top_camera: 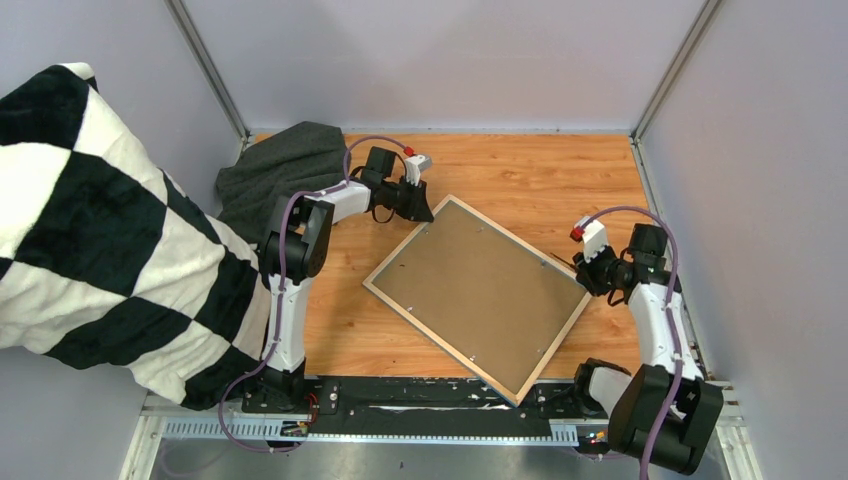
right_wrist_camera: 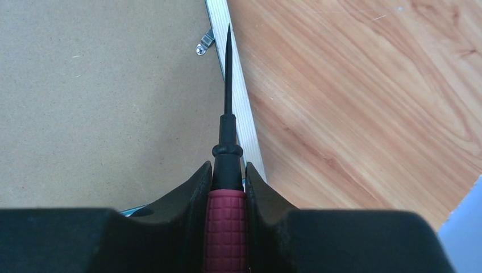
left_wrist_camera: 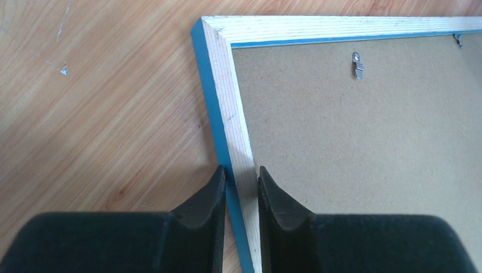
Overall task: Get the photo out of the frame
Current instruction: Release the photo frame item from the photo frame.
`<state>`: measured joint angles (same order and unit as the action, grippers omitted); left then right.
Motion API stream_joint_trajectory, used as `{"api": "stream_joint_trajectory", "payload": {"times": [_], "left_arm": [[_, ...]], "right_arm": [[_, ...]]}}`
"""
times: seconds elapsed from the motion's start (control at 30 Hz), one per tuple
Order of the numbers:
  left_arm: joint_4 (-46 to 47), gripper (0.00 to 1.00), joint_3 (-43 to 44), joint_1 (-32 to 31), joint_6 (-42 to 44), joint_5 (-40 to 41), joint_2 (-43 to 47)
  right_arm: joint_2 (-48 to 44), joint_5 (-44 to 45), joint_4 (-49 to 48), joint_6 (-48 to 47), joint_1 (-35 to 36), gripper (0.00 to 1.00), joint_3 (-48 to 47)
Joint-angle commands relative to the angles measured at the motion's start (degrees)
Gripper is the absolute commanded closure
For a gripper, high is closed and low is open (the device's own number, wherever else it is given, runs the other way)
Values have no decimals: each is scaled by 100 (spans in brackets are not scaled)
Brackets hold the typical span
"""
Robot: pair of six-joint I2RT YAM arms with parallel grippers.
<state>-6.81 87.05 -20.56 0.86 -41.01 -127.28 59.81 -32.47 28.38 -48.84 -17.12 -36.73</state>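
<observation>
The frame (top_camera: 442, 341), face down on the table (top_camera: 560, 180) (photo presumably under its backing board (top_camera: 478, 295)), is being clamped at its edge by the left gripper (left_wrist_camera: 241, 173) while a screwdriver (right_wrist_camera: 227, 142), clenched in the right gripper (right_wrist_camera: 227, 170), is being held with a clip (right_wrist_camera: 204, 44) just left of its tip.

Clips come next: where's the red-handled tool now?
Right wrist view: the tool is held by the right gripper, tip over the wood edge of the frame beside a metal clip.

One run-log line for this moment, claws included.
frame face down, backing board in place | left claw clamped on frame edge | right claw holding pointed tool, tip near clip | photo hidden
</observation>
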Motion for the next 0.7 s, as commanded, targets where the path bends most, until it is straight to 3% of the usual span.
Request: {"api": "stream_joint_trajectory", "payload": {"times": [0.0,0.67], "left_arm": [[-717,100,-276,-142,87,6,-429],[-724,100,-276,-141,81,6,-433]], "right_arm": [[-293,-3,-197,-59,83,100,240],[268,-136,-105,-203,145,100,324]]}}
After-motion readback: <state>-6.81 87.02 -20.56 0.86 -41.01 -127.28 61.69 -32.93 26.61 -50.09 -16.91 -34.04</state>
